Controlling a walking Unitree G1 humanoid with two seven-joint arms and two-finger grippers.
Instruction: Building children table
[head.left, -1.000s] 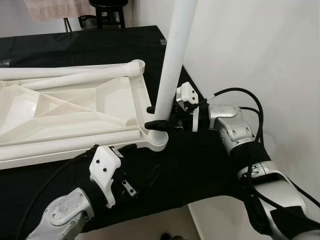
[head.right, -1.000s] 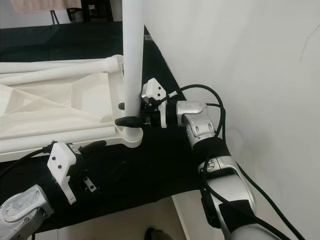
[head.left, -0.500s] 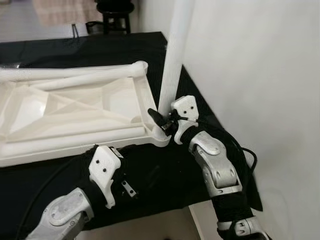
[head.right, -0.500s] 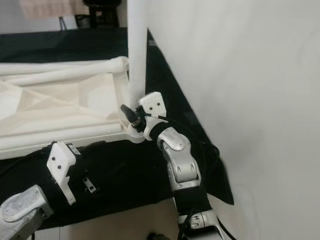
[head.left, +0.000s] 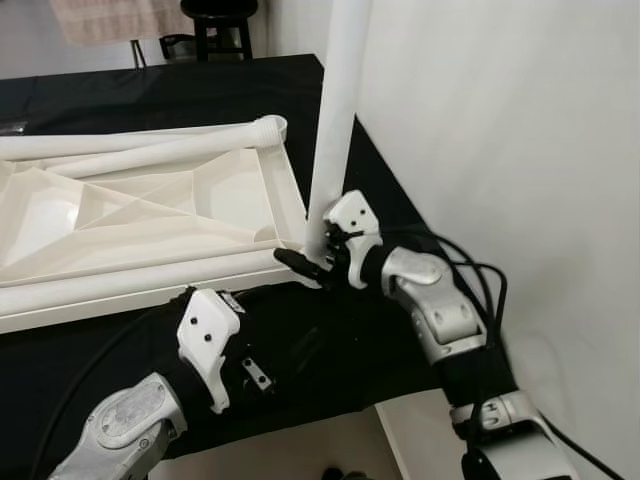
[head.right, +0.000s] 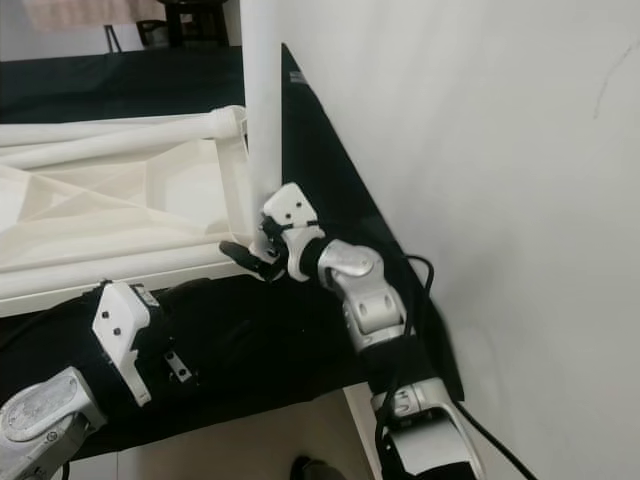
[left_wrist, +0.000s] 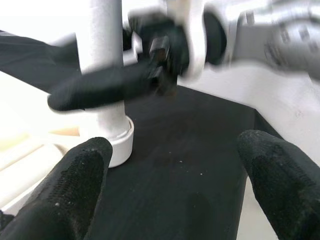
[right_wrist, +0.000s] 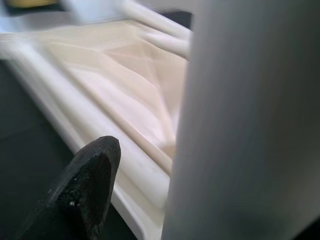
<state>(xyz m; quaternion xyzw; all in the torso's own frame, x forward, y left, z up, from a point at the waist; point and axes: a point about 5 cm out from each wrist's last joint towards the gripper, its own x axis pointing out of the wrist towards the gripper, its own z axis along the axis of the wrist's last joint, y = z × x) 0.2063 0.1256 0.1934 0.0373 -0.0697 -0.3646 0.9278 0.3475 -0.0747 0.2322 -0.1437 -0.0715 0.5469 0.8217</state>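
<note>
R gripper (head.left: 312, 262) open around table leg (head.left: 335, 120) | leg upright in corner socket of tabletop (head.left: 150, 215) (inverted, on black cloth) | L gripper (left_wrist: 175, 185) open, idle nearby | risk: off-axis twist unseats leg.

right claw (head.left: 312, 262) open, left claw (left_wrist: 175, 175) spread

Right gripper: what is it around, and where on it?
The right gripper is open around the upright white table leg near its bottom end, just above the corner socket. The left gripper is open, holding nothing.
</note>
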